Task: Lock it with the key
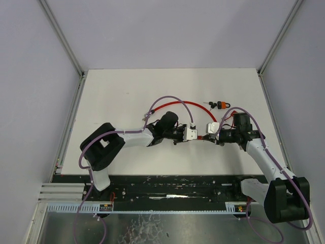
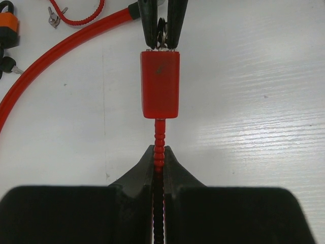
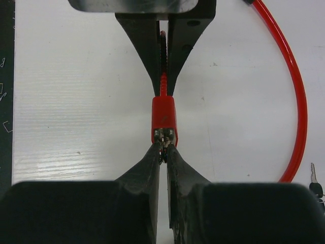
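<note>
Two robot arms reach in from the near edge of a white bench and meet around its middle, a little right of centre.

Between them lies a red cable lock, a small rectangular block held above the bench. The left jaws are clamped tight on the ribbed neck where the cable enters the block. At the opposite end, the right jaws stand narrow on either side of a small metal key seated in the block. Whether they actually pinch the key or only flank it cannot be told.

Farther back, the red cable arcs toward the far edge. An orange padlock with loose keys lies beyond the right arm, apart from the action.

Likely risks: if the right jaws are slack, a twist of the wrist would slide round the key without turning it. The key could also be drawn out before the lock catches. If the twist is not in line with the key, the block may roll or bend at its neck, since only the left jaws hold it steady.
</note>
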Controlling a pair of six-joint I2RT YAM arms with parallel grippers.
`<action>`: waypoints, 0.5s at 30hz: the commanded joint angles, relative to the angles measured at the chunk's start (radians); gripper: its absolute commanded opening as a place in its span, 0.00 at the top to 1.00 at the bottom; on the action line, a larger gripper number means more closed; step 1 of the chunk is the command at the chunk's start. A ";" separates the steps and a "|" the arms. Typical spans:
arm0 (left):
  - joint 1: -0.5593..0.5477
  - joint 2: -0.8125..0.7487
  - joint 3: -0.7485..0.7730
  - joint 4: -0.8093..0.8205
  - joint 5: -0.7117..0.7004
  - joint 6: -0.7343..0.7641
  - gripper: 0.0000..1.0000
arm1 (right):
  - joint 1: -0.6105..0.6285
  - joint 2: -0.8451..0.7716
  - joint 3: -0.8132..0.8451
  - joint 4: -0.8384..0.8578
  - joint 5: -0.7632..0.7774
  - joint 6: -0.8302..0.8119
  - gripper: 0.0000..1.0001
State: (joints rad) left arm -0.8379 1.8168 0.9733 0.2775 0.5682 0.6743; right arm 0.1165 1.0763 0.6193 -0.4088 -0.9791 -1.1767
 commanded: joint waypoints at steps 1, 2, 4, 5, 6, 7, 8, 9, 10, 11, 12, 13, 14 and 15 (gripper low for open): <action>-0.002 -0.008 0.021 0.044 0.011 0.023 1.00 | 0.028 0.003 -0.003 0.018 -0.004 0.010 0.89; -0.001 -0.007 0.021 0.042 0.010 0.022 1.00 | 0.030 0.006 -0.003 0.019 -0.001 0.011 0.91; -0.002 -0.008 0.019 0.045 0.014 0.021 1.00 | 0.036 0.009 0.000 0.017 0.011 0.008 0.95; -0.002 -0.007 0.019 0.046 0.015 0.022 1.00 | 0.036 0.012 0.002 0.013 0.017 0.005 0.99; -0.001 -0.008 0.019 0.045 0.014 0.022 1.00 | 0.037 0.013 0.007 -0.001 0.022 -0.006 1.00; -0.001 -0.010 0.017 0.046 0.012 0.022 1.00 | 0.037 0.011 0.011 -0.013 0.026 -0.016 1.00; -0.002 -0.012 0.016 0.047 0.009 0.023 1.00 | 0.037 0.007 0.017 -0.024 0.034 -0.023 1.00; -0.001 -0.012 0.015 0.046 0.005 0.025 1.00 | 0.037 -0.001 0.023 -0.037 0.049 -0.033 1.00; -0.002 -0.014 0.011 0.047 -0.002 0.026 1.00 | 0.037 -0.009 0.031 -0.054 0.067 -0.043 1.00; 0.000 -0.015 0.011 0.047 -0.014 0.031 1.00 | 0.037 -0.018 0.042 -0.071 0.095 -0.051 1.00; 0.000 -0.015 0.009 0.045 -0.027 0.036 1.00 | 0.037 -0.026 0.052 -0.081 0.124 -0.052 1.00; 0.000 -0.016 0.007 0.041 -0.041 0.040 1.00 | 0.036 -0.037 0.059 -0.086 0.157 -0.051 1.00; 0.001 -0.015 0.005 0.040 -0.053 0.042 1.00 | 0.037 -0.046 0.063 -0.087 0.179 -0.048 1.00; 0.002 -0.015 0.004 0.040 -0.065 0.047 1.00 | 0.037 -0.053 0.064 -0.087 0.199 -0.044 1.00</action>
State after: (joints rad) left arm -0.8429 1.8168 0.9730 0.2714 0.5510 0.6861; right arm 0.1448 1.0649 0.6361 -0.4305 -0.9031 -1.2037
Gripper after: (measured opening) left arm 0.022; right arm 0.088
